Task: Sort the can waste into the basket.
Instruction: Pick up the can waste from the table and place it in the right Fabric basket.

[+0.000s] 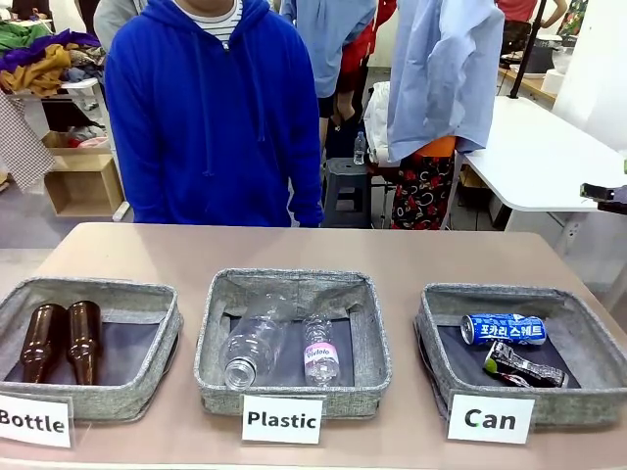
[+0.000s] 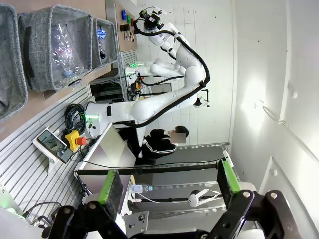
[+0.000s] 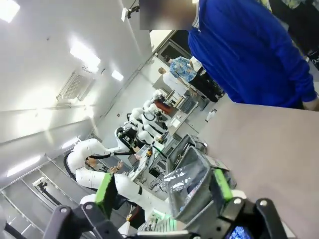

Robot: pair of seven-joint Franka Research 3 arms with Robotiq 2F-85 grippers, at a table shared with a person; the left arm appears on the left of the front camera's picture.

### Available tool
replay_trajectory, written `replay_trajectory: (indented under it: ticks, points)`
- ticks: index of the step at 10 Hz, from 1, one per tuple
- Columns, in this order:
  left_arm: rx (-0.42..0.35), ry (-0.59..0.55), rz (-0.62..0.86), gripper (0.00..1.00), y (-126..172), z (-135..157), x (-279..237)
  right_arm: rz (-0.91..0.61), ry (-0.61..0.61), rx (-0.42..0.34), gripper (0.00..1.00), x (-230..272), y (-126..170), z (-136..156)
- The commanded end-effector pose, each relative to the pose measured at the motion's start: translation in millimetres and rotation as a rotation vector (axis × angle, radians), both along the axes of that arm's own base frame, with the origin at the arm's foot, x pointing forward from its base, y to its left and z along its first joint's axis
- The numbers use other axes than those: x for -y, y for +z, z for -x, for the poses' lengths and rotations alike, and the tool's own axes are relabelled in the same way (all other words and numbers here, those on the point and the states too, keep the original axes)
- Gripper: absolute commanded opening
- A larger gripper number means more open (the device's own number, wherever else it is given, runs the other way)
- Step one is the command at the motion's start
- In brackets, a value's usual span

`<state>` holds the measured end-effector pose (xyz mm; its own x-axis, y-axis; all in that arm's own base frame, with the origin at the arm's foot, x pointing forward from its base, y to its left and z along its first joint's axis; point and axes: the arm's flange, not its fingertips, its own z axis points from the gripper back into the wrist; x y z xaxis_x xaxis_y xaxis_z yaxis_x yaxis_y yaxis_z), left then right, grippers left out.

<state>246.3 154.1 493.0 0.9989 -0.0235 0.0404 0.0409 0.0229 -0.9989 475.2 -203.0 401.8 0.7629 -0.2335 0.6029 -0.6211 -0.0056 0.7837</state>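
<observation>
Now both cans (image 1: pixel 503 329) in Can basket (image 1: pixel 598 335), hands agape

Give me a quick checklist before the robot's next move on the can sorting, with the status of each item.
1. Blue can inside the Can basket: ok.
2. Black-and-silver can inside the same basket: ok.
3. No cans in the Plastic basket or Bottle basket: ok, only clear bottles and brown bottles there.
4. Left gripper open and empty: ok.
5. Right gripper open and empty: ok.
6. Person's hands off the table: ok.
</observation>
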Motion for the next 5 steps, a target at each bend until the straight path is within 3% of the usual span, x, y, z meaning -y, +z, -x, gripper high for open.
replay_trajectory:
  ticks: [1,5]
  points:
    - [-0.01,0.005,0.013,1.0,3.8,0.3,-0.6,0.007,0.011,0.025,1.0,2.3,1.1,0.3]
    - [-0.01,0.005,0.013,1.0,3.8,0.3,-0.6,0.007,0.011,0.025,1.0,2.3,1.1,0.3]
